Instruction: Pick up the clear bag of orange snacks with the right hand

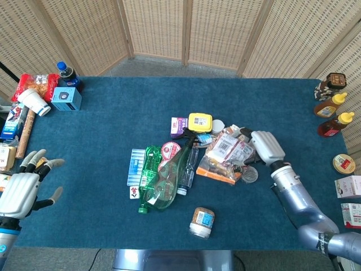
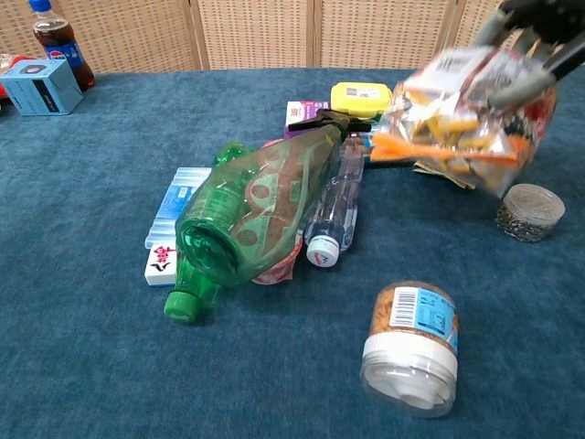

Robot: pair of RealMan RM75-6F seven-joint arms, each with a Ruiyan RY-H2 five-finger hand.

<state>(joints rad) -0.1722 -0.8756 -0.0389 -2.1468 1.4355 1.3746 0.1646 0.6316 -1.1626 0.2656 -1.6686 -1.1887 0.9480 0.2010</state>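
My right hand (image 1: 264, 147) grips the clear bag of orange snacks (image 1: 225, 156) by its right end and holds it off the table, right of the item pile. In the chest view the bag (image 2: 466, 119) hangs blurred at the upper right, under the fingers of the right hand (image 2: 535, 37) at the frame's top corner. My left hand (image 1: 21, 186) hovers open at the table's near left corner, fingers spread, holding nothing.
A green bottle (image 2: 247, 224), a clear bottle (image 2: 331, 210), a blue blister pack (image 2: 178, 206) and small boxes lie in the central pile. A labelled jar (image 2: 411, 343) lies near the front. A small round tub (image 2: 528, 212) sits under the bag. Sauce bottles (image 1: 333, 110) line the right edge.
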